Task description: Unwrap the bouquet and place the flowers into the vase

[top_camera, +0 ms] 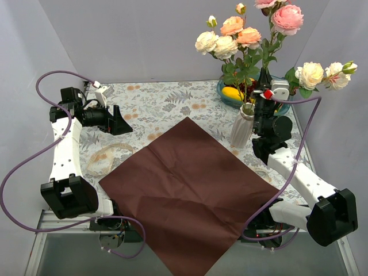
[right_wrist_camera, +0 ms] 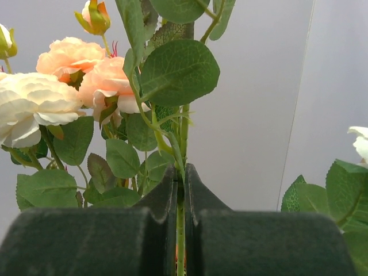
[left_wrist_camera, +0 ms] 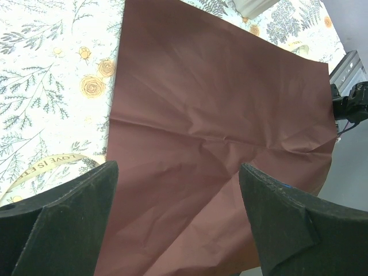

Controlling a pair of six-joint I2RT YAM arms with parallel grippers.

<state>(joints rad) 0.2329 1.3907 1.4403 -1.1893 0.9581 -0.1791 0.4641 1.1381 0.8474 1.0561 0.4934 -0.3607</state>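
At the back right of the desk (top_camera: 161, 100), the vase (top_camera: 241, 129) stands upright just off the far corner of the dark red paper (top_camera: 184, 184), with the flowers (top_camera: 233, 26) rising out of it: cream, peach and pink roses over green leaves. The right end effector (top_camera: 264, 76) is raised above the vase, among the stems. In the right wrist view its 2 fingers (right_wrist_camera: 149, 201) are pressed together on 1 thin green stem (right_wrist_camera: 181, 135), which runs up between them into the leaves. I cannot tell whether that stem's lower end sits in the vase. A spray of white roses (top_camera: 313, 73) leans out to the right. Behind the vase is a teal bowl (top_camera: 221, 92) holding a yellow fruit (top_camera: 233, 93).

The paper lies unfolded and creased across the middle of the desk, its near corner hanging past the front edge. The cream ribbon (top_camera: 108, 156) lies loose on the desk beside the paper's left corner.

The left end effector (top_camera: 118, 122) hangs above the left side of the desk, fingers spread wide and holding nothing, aimed toward the paper.
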